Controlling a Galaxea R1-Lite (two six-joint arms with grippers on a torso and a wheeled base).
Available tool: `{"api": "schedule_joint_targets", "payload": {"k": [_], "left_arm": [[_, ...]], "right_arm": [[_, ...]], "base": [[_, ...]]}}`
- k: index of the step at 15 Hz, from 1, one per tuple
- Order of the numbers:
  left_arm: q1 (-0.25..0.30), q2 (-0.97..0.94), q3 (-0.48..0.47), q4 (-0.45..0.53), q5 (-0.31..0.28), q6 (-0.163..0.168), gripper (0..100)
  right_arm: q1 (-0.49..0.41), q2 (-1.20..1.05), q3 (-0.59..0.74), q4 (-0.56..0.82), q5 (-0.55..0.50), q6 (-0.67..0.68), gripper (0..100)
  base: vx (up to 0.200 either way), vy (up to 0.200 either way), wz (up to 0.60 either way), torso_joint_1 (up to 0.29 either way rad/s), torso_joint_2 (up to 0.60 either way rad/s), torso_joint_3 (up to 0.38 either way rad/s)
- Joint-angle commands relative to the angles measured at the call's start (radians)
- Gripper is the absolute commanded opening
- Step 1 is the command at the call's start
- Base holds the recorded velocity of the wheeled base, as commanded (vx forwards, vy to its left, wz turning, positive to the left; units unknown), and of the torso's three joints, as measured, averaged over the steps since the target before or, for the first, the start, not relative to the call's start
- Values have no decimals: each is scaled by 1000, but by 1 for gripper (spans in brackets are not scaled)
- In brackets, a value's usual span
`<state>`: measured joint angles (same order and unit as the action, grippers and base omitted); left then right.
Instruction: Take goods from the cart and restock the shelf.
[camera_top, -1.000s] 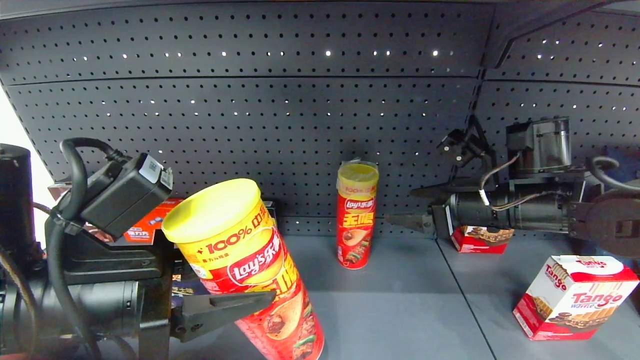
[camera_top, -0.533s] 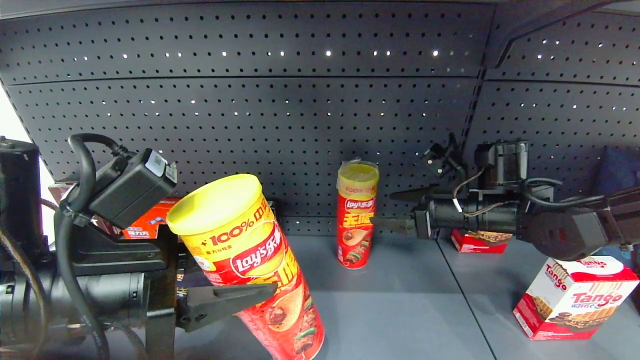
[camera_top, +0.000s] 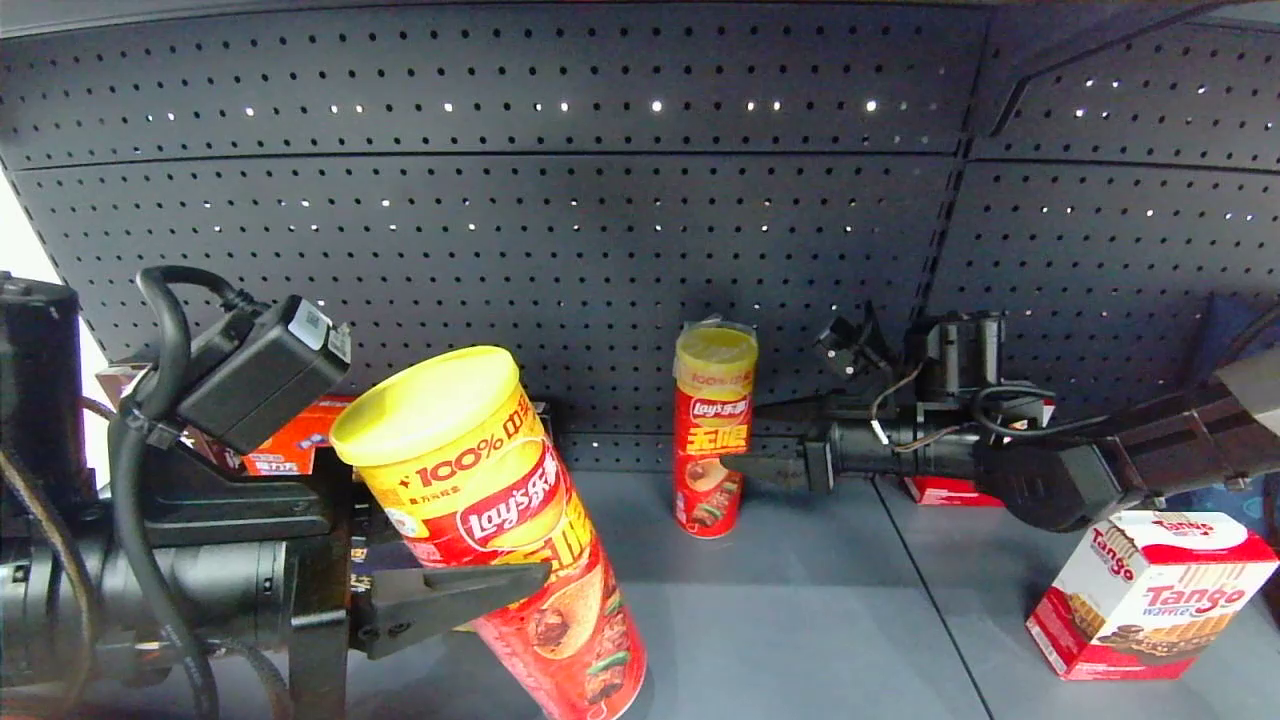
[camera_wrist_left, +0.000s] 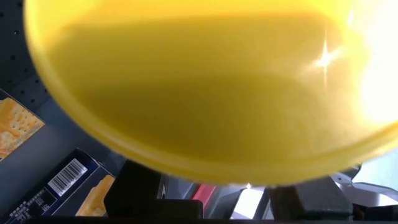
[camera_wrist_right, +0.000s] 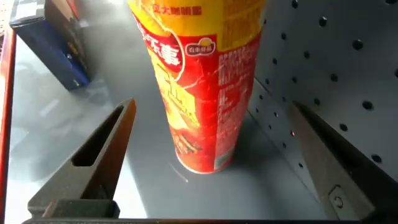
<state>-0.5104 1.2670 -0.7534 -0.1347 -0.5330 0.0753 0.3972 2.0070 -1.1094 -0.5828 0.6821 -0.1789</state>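
Note:
A tall red chips can with a yellow lid leans tilted at the shelf's front left, and my left gripper is shut on its body. In the left wrist view the yellow lid looms close above the gripper. A second, matching chips can stands upright against the pegboard at the back middle. My right gripper comes in from the right, open, its fingertips level with that can. In the right wrist view the can stands between the spread fingers, untouched.
A red-and-white wafer box sits at the front right, and a smaller red box lies behind the right arm. An orange box and a dark blue box sit at the back left. The grey shelf floor is bare in the middle.
My right arm has moved left and lower, bringing its open fingers up to the back can. The left gripper and its tilted can have barely shifted.

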Motion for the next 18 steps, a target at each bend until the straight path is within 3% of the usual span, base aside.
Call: {"api": "schedule_joint_targets", "payload": {"k": [1,18], "left_arm": [[0,2,0,0,-1,0,0],[13,3,12,0,-7,0,0]], "right_arm": [[0,33,-27,-3,7,-1,100],[31,177,-99,-25,8,-1,100]], "base": [[0,0,0,0,0,0],[0,0,0,0,0,0]]}}
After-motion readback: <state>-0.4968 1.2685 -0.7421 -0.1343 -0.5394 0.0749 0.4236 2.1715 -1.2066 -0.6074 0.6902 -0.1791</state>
